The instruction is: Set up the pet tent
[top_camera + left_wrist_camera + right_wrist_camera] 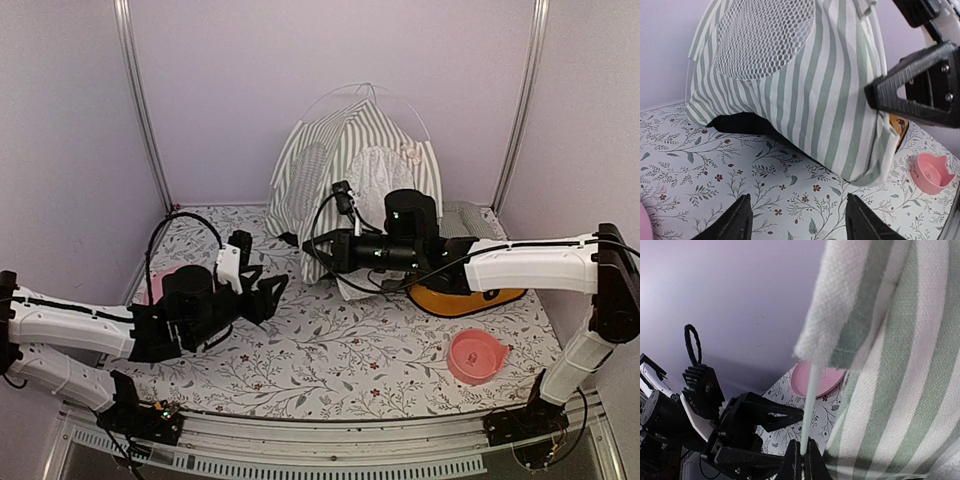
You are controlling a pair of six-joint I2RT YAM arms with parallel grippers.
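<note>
Found the left fingers [268, 292] parted from above, holding nothing, well above the floral surface [350, 350], near the pet tent [350, 150] but apart from it. Saw the right fingers [316, 250] clenched at the tent's lower front edge. Noted the tent held up over the back of the surface, close to the rear wall, with a pink bowl [476, 355] well apart at the front right.

From the left wrist, saw the left fingers [737, 222] spread with only bare surface [700, 165] between them. Noted the pet tent [805, 100] ahead, its mesh panel [765, 35] up high, and the pink bowl [930, 172] beyond on the right.

From the right wrist, caught the right fingers [796, 465] pinched shut on a thin white pole [809, 405] running up into the hem of the pet tent [900, 365].
</note>
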